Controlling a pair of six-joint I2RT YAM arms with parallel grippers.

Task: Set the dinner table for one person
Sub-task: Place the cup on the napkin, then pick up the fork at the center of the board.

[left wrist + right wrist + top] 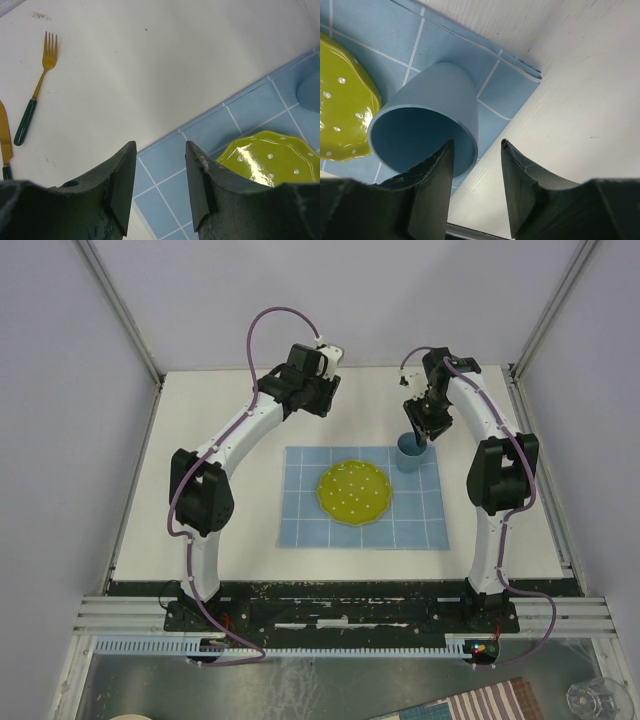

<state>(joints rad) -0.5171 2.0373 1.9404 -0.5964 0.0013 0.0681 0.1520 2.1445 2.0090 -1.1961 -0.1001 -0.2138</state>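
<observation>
On dinner table (220,420) | cloth (300,525) long axis left-right | cup (410,453) upright, far-right corner

Green plate (354,492) centred on a blue grid cloth (300,525) on the white bench (200,420); a blue cup (410,453) at its far right corner, under the right arm (478,412).
</observation>
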